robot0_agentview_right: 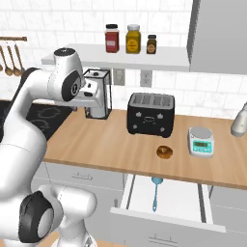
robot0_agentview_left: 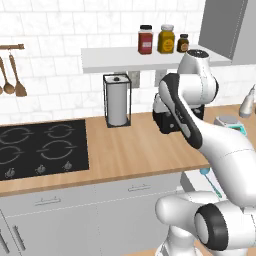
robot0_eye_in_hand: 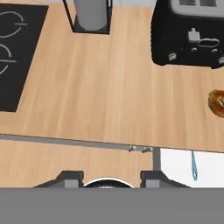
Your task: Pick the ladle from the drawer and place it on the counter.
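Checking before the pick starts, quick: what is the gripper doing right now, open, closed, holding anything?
Gripper: fingers apart, nothing between them, above the counter; the ladle lies in the open drawer.

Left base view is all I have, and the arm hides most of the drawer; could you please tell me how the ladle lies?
Observer: The ladle lies flat in the open drawer, bowl nearest the counter.
Operator: Thanks. Is anything on the counter above it?
Observer: A brown doughnut sits near the edge, just above the drawer.
Operator: And the gripper?
Observer: The gripper is up above the counter, jaws apart, holding nothing.
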